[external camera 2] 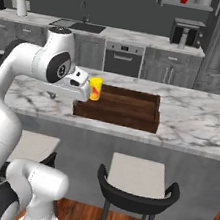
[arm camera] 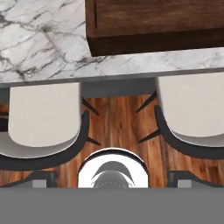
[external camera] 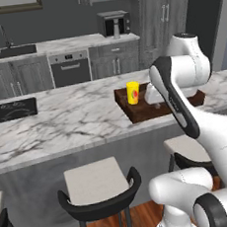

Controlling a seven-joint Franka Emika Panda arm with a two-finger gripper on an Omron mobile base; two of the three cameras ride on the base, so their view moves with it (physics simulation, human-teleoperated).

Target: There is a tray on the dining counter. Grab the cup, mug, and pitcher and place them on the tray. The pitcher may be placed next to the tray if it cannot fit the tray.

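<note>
No text, label or number can be read.

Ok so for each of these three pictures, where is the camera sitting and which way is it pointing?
Left base view: behind the arm's left, facing forward and down at the dining counter; the arm rises at lower right.
Right base view: behind its right, same counter; the arm rises at lower left.
Hand view: on the hand, looking down past the counter edge at two stools and wood floor.
Shared: both base views show the tray with the cup on it; the hand view catches the tray's edge.
</note>
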